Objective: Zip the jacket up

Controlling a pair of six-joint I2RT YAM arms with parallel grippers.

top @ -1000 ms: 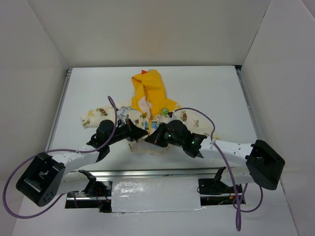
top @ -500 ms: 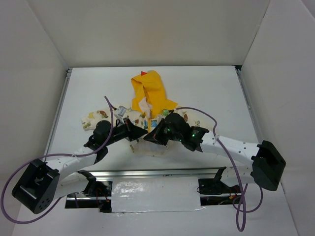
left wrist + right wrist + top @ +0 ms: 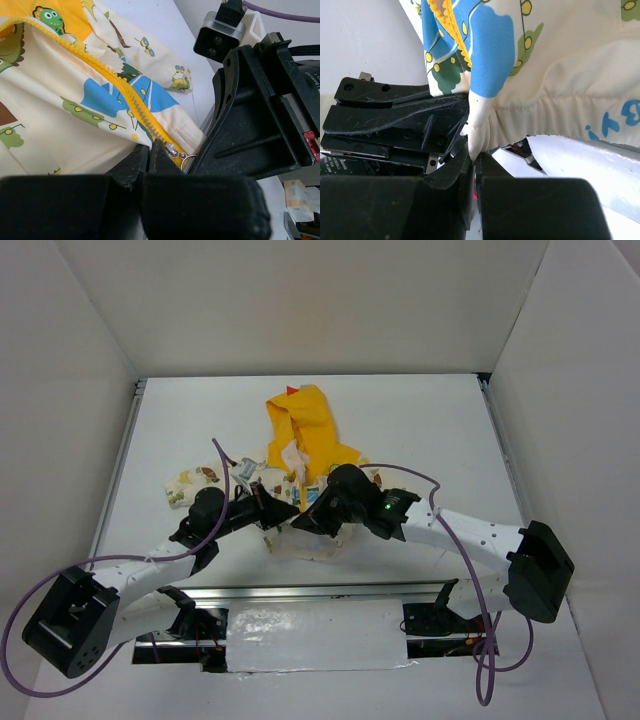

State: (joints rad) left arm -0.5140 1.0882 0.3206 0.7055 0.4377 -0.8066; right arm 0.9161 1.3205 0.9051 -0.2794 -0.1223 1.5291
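The jacket [image 3: 300, 435] lies in the middle of the table with its yellow hood pointing away from me. My left gripper [image 3: 283, 512] and right gripper [image 3: 303, 522] meet at its near hem. In the left wrist view the yellow zip [image 3: 115, 82] runs down to a silver slider [image 3: 173, 149] with a ring pull. My left gripper [image 3: 150, 150] is shut on the jacket's edge right beside that slider. In the right wrist view my right gripper [image 3: 476, 155] is shut on a fold of the cream hem [image 3: 480, 125], with the left gripper's black body [image 3: 395, 125] close beside it.
White walls enclose the white table [image 3: 430, 430] on three sides. A metal rail [image 3: 320, 590] runs along the near edge. Purple cables [image 3: 225, 455] loop over both arms. The jacket's left sleeve [image 3: 190, 480] lies spread to the left.
The right arm has turned, its gripper staying at the jacket's hem. The left arm has shifted slightly. Both grippers stay shut at the hem, which is now bunched and lifted a little.
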